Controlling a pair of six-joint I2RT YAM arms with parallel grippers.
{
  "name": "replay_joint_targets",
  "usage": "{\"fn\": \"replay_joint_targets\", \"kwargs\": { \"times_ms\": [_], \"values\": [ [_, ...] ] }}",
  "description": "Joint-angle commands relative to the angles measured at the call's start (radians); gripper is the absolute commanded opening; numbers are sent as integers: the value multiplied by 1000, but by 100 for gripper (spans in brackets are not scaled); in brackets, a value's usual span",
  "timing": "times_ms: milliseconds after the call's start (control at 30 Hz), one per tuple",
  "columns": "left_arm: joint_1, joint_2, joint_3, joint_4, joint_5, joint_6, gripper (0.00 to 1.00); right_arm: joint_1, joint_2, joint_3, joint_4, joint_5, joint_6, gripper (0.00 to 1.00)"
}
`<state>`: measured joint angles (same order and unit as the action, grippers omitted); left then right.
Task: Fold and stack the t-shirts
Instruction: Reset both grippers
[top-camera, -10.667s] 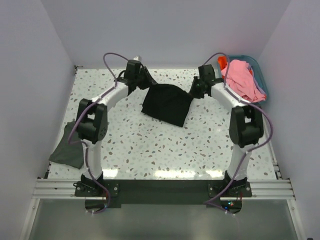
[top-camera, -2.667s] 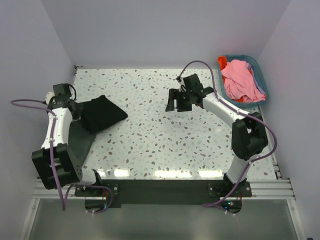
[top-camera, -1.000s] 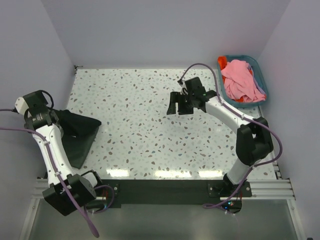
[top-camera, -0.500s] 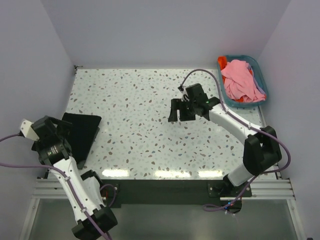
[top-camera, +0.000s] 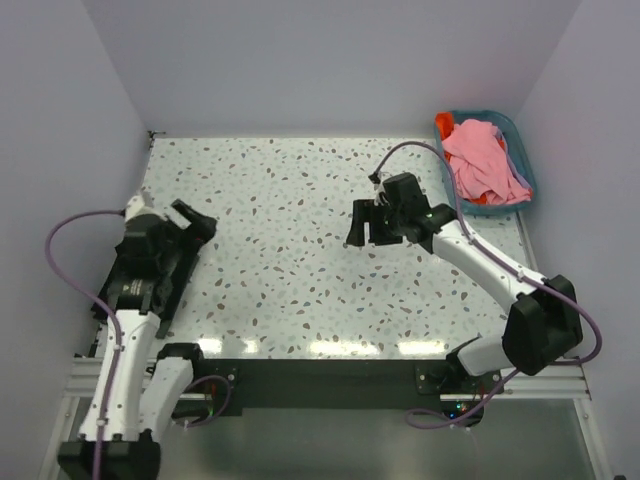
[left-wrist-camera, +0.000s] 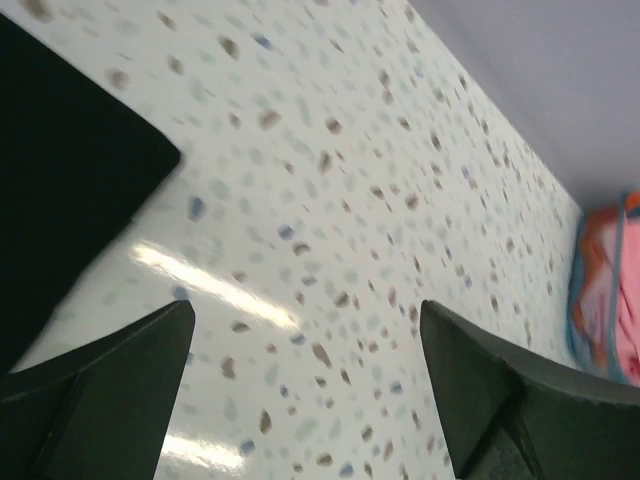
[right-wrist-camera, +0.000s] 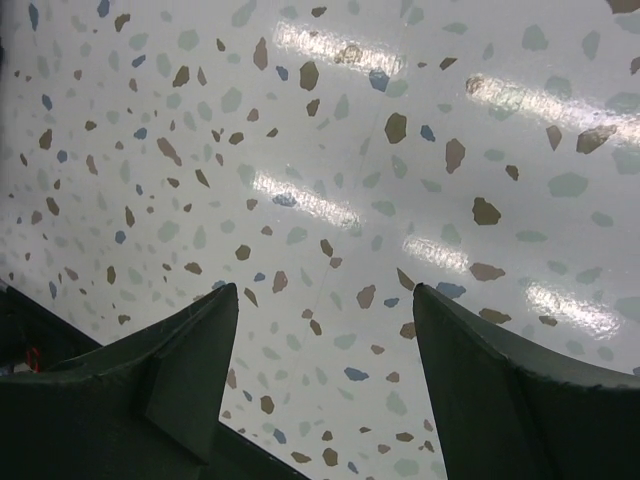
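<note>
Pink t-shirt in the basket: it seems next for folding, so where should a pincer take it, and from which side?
Pinch a raised fold at the top of the pink t-shirt, coming straight down with the right pincer, which is open and the nearer one. The shirt lies crumpled inside the teal basket, so the walls would likely block a sideways approach.

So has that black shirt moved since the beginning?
Yes. The black shirt went from the middle of the table to its left edge, farther from the basket in the far right corner.
</note>
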<state>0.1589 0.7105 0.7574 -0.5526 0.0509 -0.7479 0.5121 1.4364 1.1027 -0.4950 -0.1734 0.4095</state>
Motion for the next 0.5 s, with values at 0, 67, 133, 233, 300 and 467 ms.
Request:
{"fn": "replay_joint_targets", "kwargs": {
  "times_ms": [0, 67, 133, 233, 300, 467],
  "values": [
    [-357, 104, 40, 118, -250, -96, 100, 2, -73, 6, 10, 69, 6, 74],
    [-593, 208, 91, 150, -348, -103, 100, 2, -102, 9, 6, 92, 8, 75],
    [-717, 306, 115, 195, -427, -84, 100, 2, -126, 6, 0, 127, 6, 75],
    [-901, 435, 174, 255, -439, -35, 100, 2, -195, -27, 0, 170, 6, 75],
    [-944, 489, 209, 273, -425, 7, 100, 0, -263, -73, 12, 205, 17, 75],
    [-1006, 557, 212, 261, -407, 71, 100, 2, -409, -177, 55, 282, 46, 75]
  ]
}}
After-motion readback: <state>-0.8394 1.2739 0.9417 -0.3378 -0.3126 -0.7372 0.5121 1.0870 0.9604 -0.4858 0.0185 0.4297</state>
